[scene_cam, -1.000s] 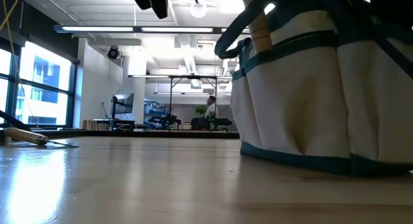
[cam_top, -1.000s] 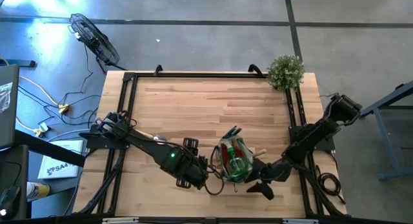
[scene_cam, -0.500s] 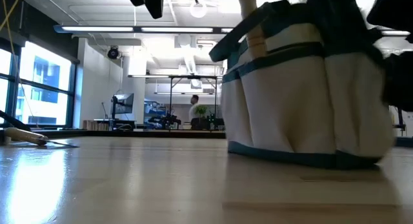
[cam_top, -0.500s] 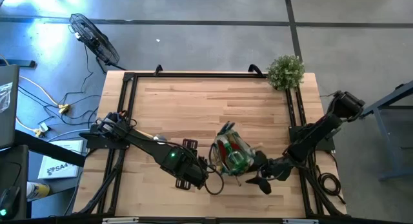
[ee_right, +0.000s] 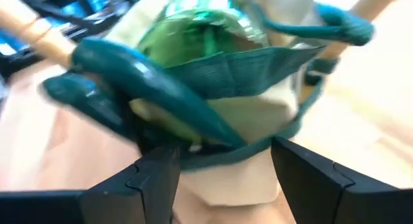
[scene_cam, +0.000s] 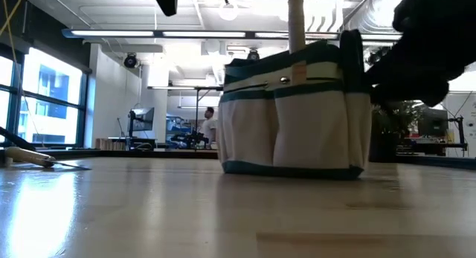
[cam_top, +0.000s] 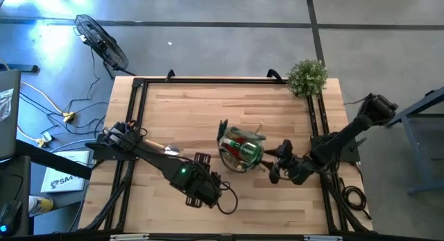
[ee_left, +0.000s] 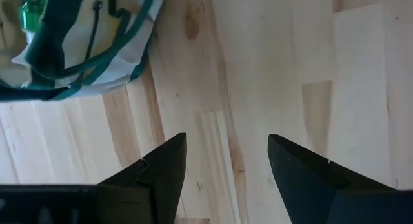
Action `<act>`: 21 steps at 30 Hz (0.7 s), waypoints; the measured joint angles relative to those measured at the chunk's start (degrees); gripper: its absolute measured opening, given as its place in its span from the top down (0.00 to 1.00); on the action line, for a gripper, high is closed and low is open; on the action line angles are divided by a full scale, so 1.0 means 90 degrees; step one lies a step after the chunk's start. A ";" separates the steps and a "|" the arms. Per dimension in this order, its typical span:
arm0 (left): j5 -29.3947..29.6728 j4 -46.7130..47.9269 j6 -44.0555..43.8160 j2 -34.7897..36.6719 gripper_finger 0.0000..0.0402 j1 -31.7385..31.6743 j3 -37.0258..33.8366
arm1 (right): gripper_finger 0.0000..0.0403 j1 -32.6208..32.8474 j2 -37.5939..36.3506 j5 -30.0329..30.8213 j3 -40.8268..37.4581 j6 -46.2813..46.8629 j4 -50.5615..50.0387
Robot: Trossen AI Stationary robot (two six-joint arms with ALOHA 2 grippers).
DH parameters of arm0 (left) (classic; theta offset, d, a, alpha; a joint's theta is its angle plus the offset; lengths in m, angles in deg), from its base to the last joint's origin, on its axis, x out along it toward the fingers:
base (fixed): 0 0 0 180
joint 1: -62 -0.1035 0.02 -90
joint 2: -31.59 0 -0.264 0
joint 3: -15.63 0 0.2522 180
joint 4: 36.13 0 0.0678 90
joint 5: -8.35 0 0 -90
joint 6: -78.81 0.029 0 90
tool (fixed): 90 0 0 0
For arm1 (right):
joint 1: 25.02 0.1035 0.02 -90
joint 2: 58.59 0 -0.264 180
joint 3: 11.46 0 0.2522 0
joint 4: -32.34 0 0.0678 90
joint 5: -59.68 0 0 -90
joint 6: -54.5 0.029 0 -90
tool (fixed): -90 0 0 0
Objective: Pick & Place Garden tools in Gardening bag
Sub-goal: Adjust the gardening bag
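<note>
The beige gardening bag [cam_top: 239, 149] with dark green trim stands upright on its base near the table's middle [scene_cam: 294, 117]. It holds a green spray bottle [ee_right: 197, 27], something red [cam_top: 239, 139] and a wooden handle [scene_cam: 296, 24] that sticks up. My right gripper [cam_top: 276, 164] is open at the bag's right side [ee_right: 222, 185]. My left gripper [cam_top: 207, 191] is open and empty over bare wood [ee_left: 227, 153], near and left of the bag. A wooden-handled trowel [cam_top: 165, 150] lies flat on the table by the left arm [scene_cam: 33, 157]. My right gripper stands open against the bag's right-hand wall [ee_right: 239, 124], below the green rim [ee_right: 258, 62]. The wall lies in front of the two fingers [ee_right: 155, 179]. The gripper comes roughly level from the table's right side. The bag stands upright on the table; whether the fingers touch the cloth I cannot tell.
A bushy green plant [cam_top: 306, 76] stands at the far right corner. A dark frame [cam_top: 135, 109] runs around the table's edges. Bare wood lies behind and left of the bag. A person [scene_cam: 210, 124] walks in the room far behind.
My right gripper has gone toward the table's far edge and a little left. The bag has slid with it along the table from near the front edge toward the middle, staying upright. My left gripper has barely moved.
</note>
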 joint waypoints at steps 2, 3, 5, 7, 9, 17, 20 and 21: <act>-0.0001 0.0007 -0.0003 0.0000 0.48 0.0056 0.0000 | 0.43 -0.0200 0.0002 0.0054 0.0000 -0.0083 -0.0056; 0.0001 0.0007 -0.0004 0.0000 0.48 0.0075 0.0000 | 0.43 -0.0312 0.0002 0.0065 0.0000 -0.0111 -0.0094; -0.0009 0.0012 -0.0021 0.0000 0.48 0.0126 0.0000 | 0.43 -0.0525 0.0002 0.0171 0.0000 -0.0118 -0.0212; -0.0006 0.0040 -0.0076 0.0000 0.48 0.0171 0.0000 | 0.43 -0.0731 0.0002 0.0275 0.0002 -0.0109 -0.0335; -0.0008 0.0094 -0.0159 0.0000 0.48 0.0246 0.0000 | 0.43 -0.0906 0.0002 0.0345 0.0002 -0.0122 -0.0389; 0.0012 0.0276 -0.0477 0.0002 0.48 0.0504 0.0000 | 0.43 -0.1104 0.0002 0.0748 0.0002 -0.0124 -0.0495; 0.0023 0.0425 -0.0709 0.0002 0.48 0.0620 0.0000 | 0.43 -0.1101 0.0002 0.0789 0.0007 -0.0122 -0.0688; 0.0022 0.0525 -0.0818 0.0002 0.48 0.0666 0.0000 | 0.43 -0.1101 0.0002 0.0787 0.0007 -0.0122 -0.0735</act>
